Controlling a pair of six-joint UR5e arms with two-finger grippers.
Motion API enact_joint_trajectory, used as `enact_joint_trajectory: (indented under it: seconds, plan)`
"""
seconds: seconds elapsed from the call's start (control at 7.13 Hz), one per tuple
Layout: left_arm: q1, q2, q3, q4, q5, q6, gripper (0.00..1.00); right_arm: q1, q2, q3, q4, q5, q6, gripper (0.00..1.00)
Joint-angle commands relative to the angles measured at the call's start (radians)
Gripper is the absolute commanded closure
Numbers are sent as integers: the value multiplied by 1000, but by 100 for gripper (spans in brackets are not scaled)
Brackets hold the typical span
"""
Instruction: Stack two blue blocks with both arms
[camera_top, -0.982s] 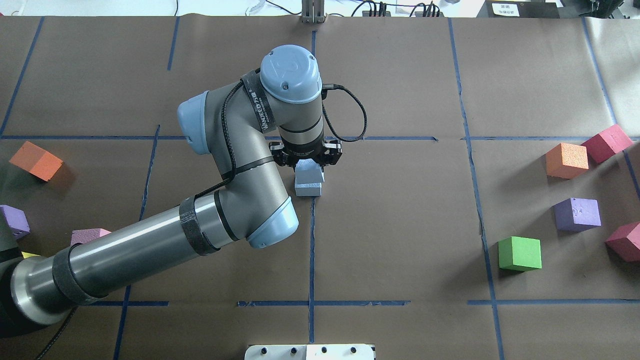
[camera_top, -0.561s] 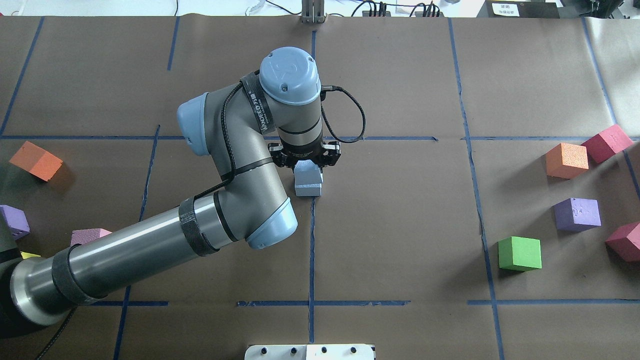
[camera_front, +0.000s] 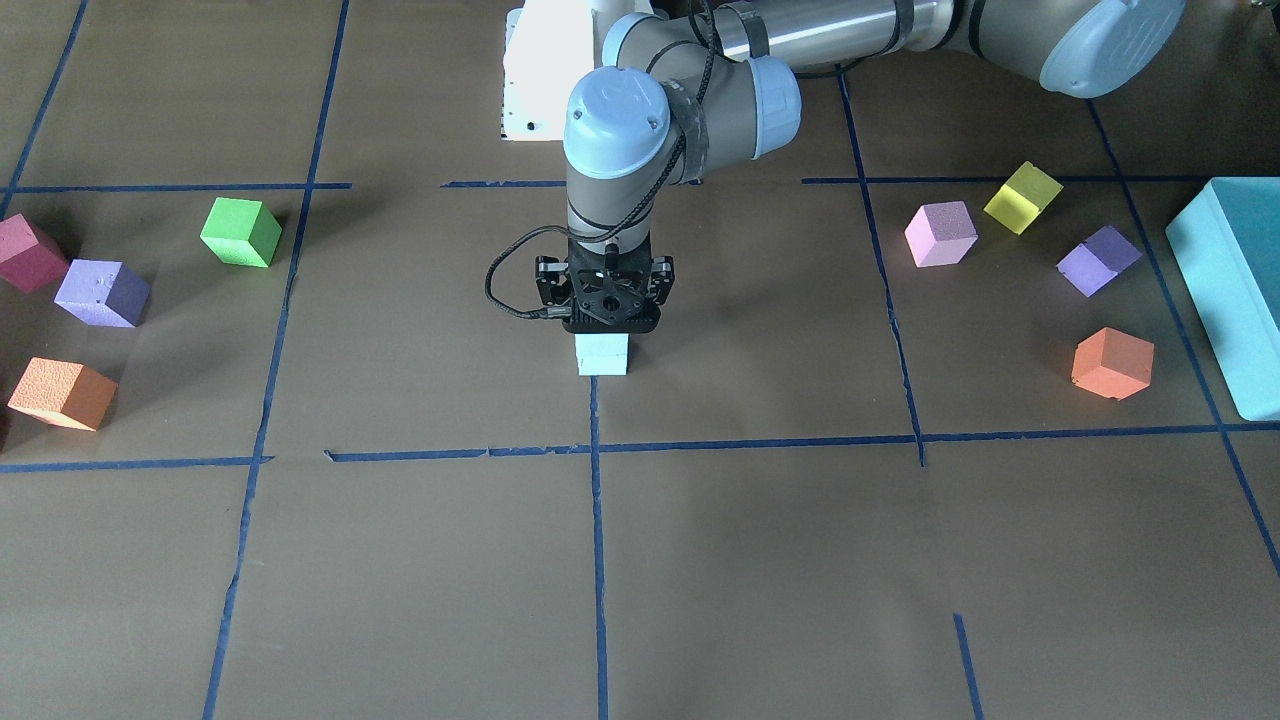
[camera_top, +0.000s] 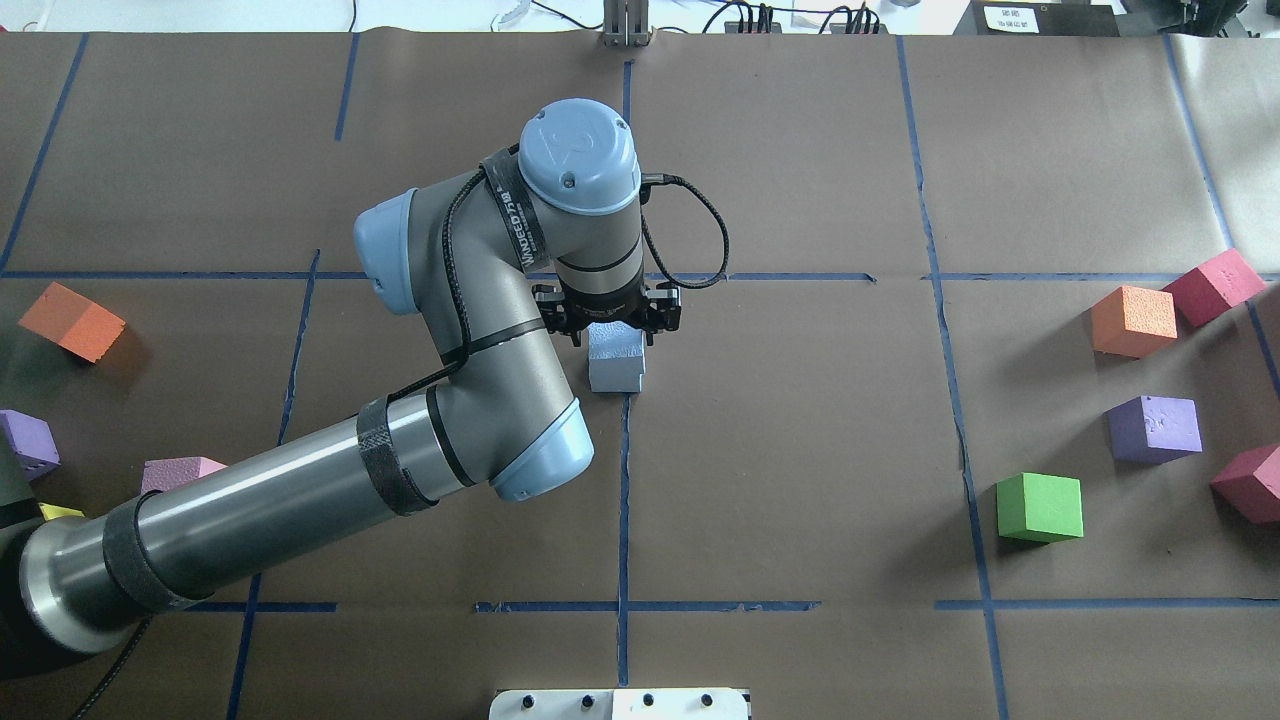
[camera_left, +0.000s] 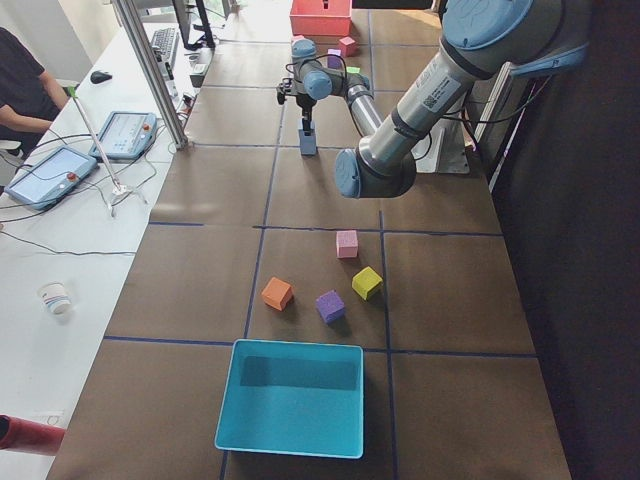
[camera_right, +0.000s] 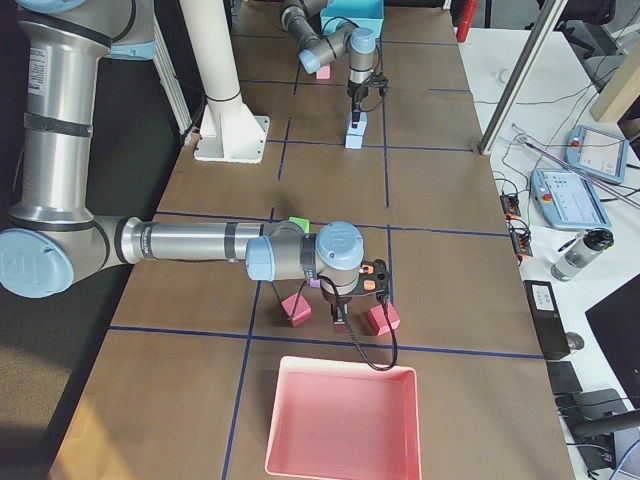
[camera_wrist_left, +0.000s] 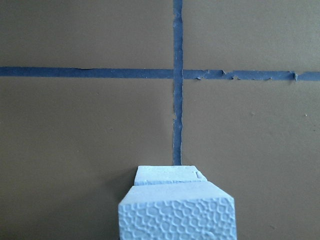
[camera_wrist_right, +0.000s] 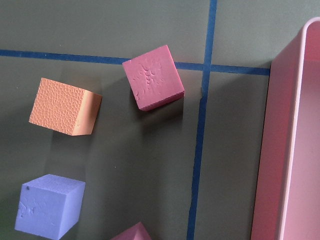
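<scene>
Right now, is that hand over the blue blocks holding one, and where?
Cannot be told: the left hand sits over the upper blue block, but whether its fingers are closed on it doesn't show.

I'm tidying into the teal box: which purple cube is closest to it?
The purple cube beside the yellow cube, near the teal box; the other purple cube sits far across the table.

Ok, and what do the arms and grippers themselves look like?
Both arms are grey tubes with pale-blue joint caps. The left arm wears black straps, a lettered black band at the wrist, and a black cable looping to the black left gripper. The right arm matches; the right gripper is black.
</scene>
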Motion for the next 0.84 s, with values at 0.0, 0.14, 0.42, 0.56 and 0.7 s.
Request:
enact_joint_trajectory:
  seconds: [0.0, 0.14, 0.42, 0.56, 0.7]
  plan:
    - [1, 0, 0, 0, 10, -1, 0, 0, 0, 0, 0, 0, 0, 0]
    - [1, 0, -3, 0, 10, 0, 0, 0, 3, 0, 0, 0, 0, 0]
    - [-6, -7, -67, 35, 1, -1, 0, 0, 8, -2, -2, -2, 0, 0]
    - [-18, -6, -125, 108, 1, 0, 0, 0, 8, -5, -2, -2, -2, 0]
    - [-50, -1, -190, 177, -32, 0, 0, 0, 8, -20, 0, 0, -3, 0]
